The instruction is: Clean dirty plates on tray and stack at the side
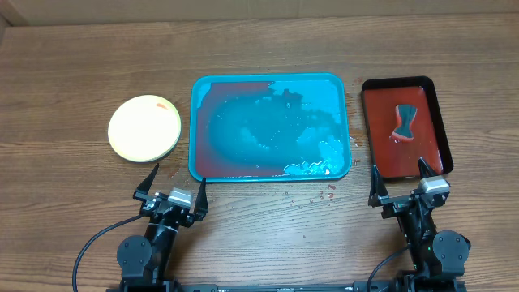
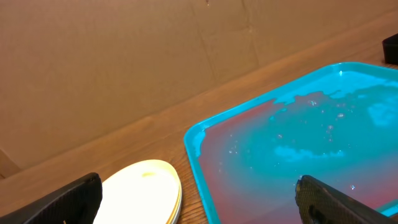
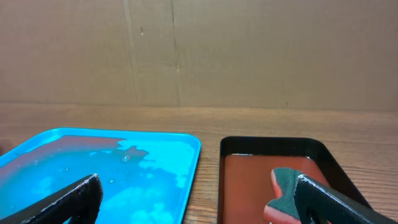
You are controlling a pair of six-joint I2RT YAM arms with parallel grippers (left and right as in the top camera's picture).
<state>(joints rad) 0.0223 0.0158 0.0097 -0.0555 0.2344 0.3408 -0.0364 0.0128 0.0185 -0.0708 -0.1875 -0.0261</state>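
A stack of plates [image 1: 145,127] with a yellow-green rim and a small red smear sits on the table left of the turquoise tray [image 1: 196,130]. The tray holds reddish water and foam and no plates. In the left wrist view the plates [image 2: 140,196] lie beside the tray [image 2: 198,149]. My left gripper [image 1: 170,180] is open and empty at the tray's front left corner; in its wrist view [image 2: 199,202] the fingers stand wide apart. My right gripper [image 1: 400,175] is open and empty, also in its wrist view [image 3: 199,199], in front of the red tray.
A smaller red tray with a black rim [image 1: 440,122] stands at the right and holds a dark sponge [image 1: 405,122], also in the right wrist view [image 3: 283,186]. Red drops [image 1: 312,197] lie on the wood in front of the turquoise tray. A cardboard wall stands behind.
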